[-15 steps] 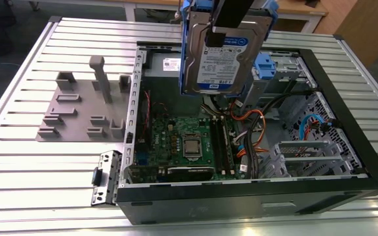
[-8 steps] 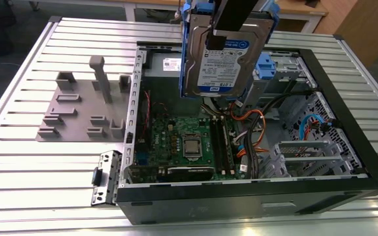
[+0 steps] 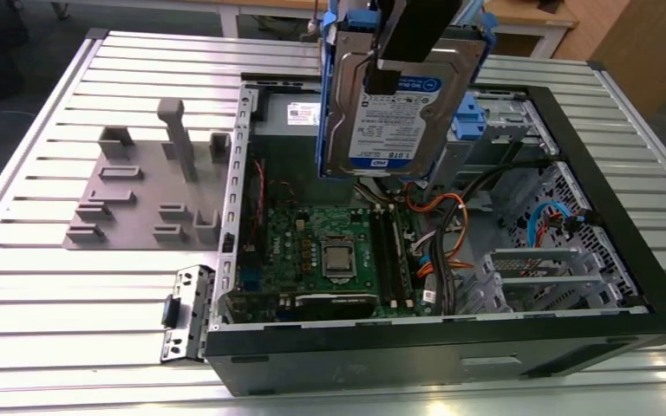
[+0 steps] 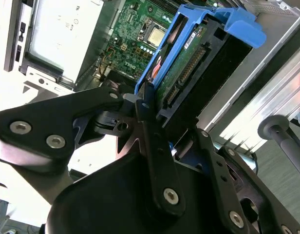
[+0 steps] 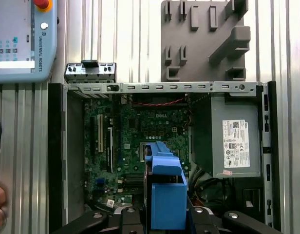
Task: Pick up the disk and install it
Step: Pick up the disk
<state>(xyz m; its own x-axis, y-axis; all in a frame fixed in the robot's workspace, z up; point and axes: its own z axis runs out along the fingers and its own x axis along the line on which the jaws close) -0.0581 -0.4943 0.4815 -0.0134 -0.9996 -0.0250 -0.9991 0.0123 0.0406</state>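
Closest to the lens in the second wrist view is my gripper (image 4: 154, 109), its fingers closed on one short end of the disk (image 4: 189, 63), at its blue carrier. From there the disk runs straight away from me, so its long axis follows my own. In the exterior view it hangs upright under my fingers with its label facing the camera. It is over the far part of the open case (image 3: 610, 173), apparently clear of everything inside. Its lower edge is above the far edge of the motherboard (image 3: 333, 251). The drive cage (image 3: 506, 121) stands just beside it on the exterior view's right, and the power supply (image 5: 235, 136) lies on the other side. I judge the disk lifted but not yet seated in the cage.
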